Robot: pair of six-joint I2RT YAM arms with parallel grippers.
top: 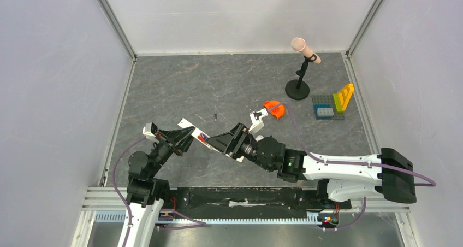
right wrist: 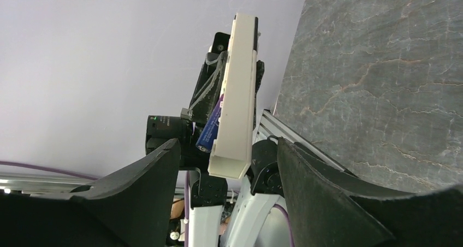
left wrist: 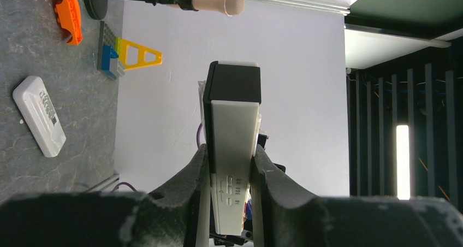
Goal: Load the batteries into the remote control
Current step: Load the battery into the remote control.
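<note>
My left hand clamps the remote control above the desk, apparently presenting it to my right hand, released astride it; blue battery looks part-seated.

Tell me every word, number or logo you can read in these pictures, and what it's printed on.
No text here can be read with confidence.
On the white block, a dark strip of print: too small to read.
On the remote control, faint raised marks low on its face: too blurred to read.
On the battery, a purple-blue wrapper: no lettering can be made out.
</note>
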